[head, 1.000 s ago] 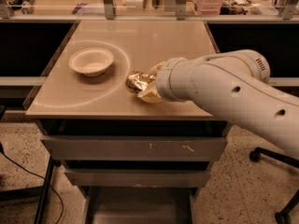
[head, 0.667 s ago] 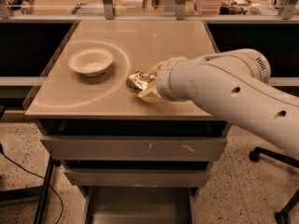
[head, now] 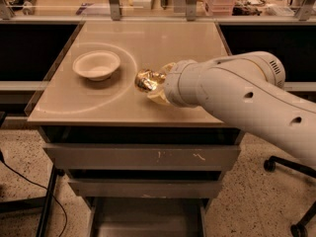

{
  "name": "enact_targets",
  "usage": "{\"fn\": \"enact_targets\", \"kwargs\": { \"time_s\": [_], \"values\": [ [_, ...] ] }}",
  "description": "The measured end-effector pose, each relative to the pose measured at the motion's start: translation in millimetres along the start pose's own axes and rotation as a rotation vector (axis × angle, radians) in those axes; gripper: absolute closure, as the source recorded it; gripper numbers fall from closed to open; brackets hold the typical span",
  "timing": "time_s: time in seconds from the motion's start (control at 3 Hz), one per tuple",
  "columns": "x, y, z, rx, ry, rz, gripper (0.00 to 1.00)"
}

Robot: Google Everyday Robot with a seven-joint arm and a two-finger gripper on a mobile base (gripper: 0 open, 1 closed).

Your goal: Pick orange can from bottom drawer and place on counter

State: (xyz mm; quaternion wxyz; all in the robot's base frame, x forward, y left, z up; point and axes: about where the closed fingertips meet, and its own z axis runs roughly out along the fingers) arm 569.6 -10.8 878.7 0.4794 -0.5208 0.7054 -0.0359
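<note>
Compared with a second ago, I see almost no change: the tool (head: 157, 82) is at the same place over the worktop (head: 163, 38), and the orange can (head: 143, 79) has shifted only slightly towards the back. The white bowl (head: 97, 64) stays where it was.

The tool has one pale yellowish finger above the can and one below it, both moving away from it, so it is letting go of the can. The can is shiny, gold-orange and dented. It is low over the middle of the worktop, towards the front, but I cannot tell whether its bottom touches the surface.

The thick white arm (head: 237, 93) comes in from the right side, rises a little towards its far end, and reaches leftwards across the front right part of the worktop. It hides that corner.

The bowl stands to the left of the can, near it but clearly apart, inside a faint ring mark (head: 129, 63) on the beige surface.

Under the worktop there are two grey drawer fronts (head: 143, 158), both closed and a little scratched. Below them the bottom drawer (head: 148, 216) is pulled out, and its plain grey floor is visible. A dark cable (head: 24, 181) lies on the speckled floor at the left.
</note>
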Motion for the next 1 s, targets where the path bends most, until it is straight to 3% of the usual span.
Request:
{"fn": "enact_targets", "kwargs": {
  "time_s": [0.33, 0.67, 1.0],
  "values": [
    [0.0, 0.0, 0.0, 0.0, 0.0, 0.0, 0.12],
    [0.0, 0.0, 0.0, 0.0, 0.0, 0.0, 0.0],
    [0.0, 0.0, 0.0, 0.0, 0.0, 0.0, 0.0]
  ]
}}
